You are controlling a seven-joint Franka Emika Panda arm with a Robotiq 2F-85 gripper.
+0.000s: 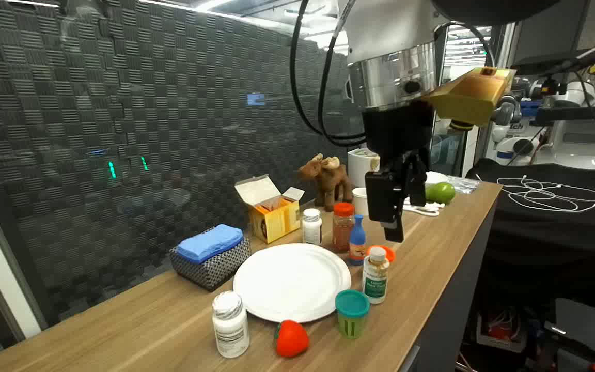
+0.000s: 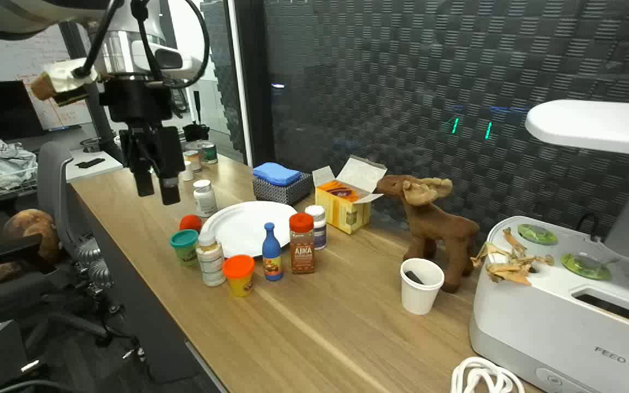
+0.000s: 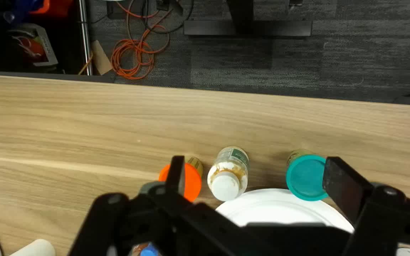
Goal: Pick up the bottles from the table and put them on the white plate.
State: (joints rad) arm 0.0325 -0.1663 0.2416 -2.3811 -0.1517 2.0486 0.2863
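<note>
On the wood-grain table (image 1: 137,330) lies the round white plate (image 1: 292,281), with bottles standing around it. A white bottle with a green label (image 3: 230,170) stands by the rim, between an orange-lidded tub (image 2: 238,277) and a teal-capped one (image 3: 306,176). An all-white bottle (image 1: 230,325) is at the plate's near side in that view. Another white bottle (image 2: 317,226), a red-capped jar (image 2: 302,245) and a slim blue bottle (image 2: 272,256) group on the opposite side. High above the table, my gripper (image 3: 253,170) is open, holding nothing; its fingers (image 3: 343,185) are spread wide.
A red strawberry-like object (image 1: 291,338) sits beside the plate. Behind are an opened yellow box (image 1: 277,222), a patterned block topped with blue cloth (image 1: 210,243), and a plush moose (image 2: 437,224). A white cup (image 2: 421,289) and white appliance (image 2: 560,311) stand farther along.
</note>
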